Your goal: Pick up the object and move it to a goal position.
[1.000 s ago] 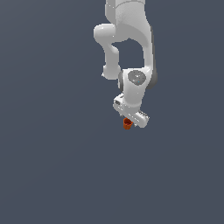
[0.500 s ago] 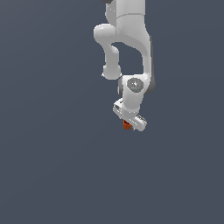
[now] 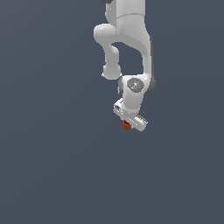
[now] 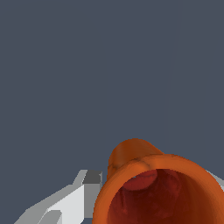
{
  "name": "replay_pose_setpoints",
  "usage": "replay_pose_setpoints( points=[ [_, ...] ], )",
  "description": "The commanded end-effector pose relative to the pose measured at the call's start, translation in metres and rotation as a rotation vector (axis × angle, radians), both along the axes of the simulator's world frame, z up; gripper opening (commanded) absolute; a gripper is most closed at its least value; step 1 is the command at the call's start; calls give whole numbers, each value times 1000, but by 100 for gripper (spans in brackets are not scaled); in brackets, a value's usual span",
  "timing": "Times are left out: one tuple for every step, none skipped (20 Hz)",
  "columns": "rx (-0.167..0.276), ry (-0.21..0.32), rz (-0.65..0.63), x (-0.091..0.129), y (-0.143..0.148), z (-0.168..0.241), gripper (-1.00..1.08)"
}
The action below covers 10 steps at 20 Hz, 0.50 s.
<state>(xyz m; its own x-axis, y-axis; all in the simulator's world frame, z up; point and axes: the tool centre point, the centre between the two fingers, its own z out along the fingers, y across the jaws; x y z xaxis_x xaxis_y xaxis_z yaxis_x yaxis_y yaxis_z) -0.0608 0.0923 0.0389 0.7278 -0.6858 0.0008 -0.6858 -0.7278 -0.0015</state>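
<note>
— One thing only to look at besides the white robot arm (image 3: 131, 39): a tiny orange-red cup-like cylinder (image 3: 127, 125). How does it look to you?

— From the exterior view it is a small orange-red speck, far smaller than the white gripper (image 3: 129, 121), peeking out just under the gripper's lower edge. No detail can be made out there.

— And from the wrist view?

— Much more. The orange-red cup (image 4: 157, 188) fills the lower part of that picture. It has a wide round open mouth turned toward the camera, a thick smooth rim, and a darker, reddish, mottled inside. Behind the mouth the body narrows to a smaller rounded end, so it reads as a flared cup rather than a straight tube.

— Is the gripper holding it?

— It looks clenched on the cup. One white and grey finger (image 4: 74, 199) lies right against the cup's side in the wrist view, and a sliver of white shows at the opposite side. In the exterior view the cup sits tucked between the gripper's tips.

— Where is it in the scene?

— Below the bent arm, near the middle of the exterior view, against the plain dark blue-grey surface (image 3: 52, 166). Whether it touches that surface I cannot tell.
</note>
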Motion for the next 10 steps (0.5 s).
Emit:
replay_pose_setpoints(
  points=[
    [0, 0, 0, 0, 0, 0, -100],
    [0, 0, 0, 0, 0, 0, -100],
    [1, -3, 2, 1, 0, 1, -100],
    [3, -6, 4, 2, 1, 1, -100],
    [5, -11, 8, 4, 1, 2, -100],
    [8, -17, 12, 7, 2, 4, -100],
    [12, -25, 17, 10, 3, 5, -100],
    [16, -33, 23, 13, 4, 7, -100],
    [21, -43, 30, 17, 5, 10, -100],
    [26, -55, 38, 22, 6, 13, -100]
  ],
)
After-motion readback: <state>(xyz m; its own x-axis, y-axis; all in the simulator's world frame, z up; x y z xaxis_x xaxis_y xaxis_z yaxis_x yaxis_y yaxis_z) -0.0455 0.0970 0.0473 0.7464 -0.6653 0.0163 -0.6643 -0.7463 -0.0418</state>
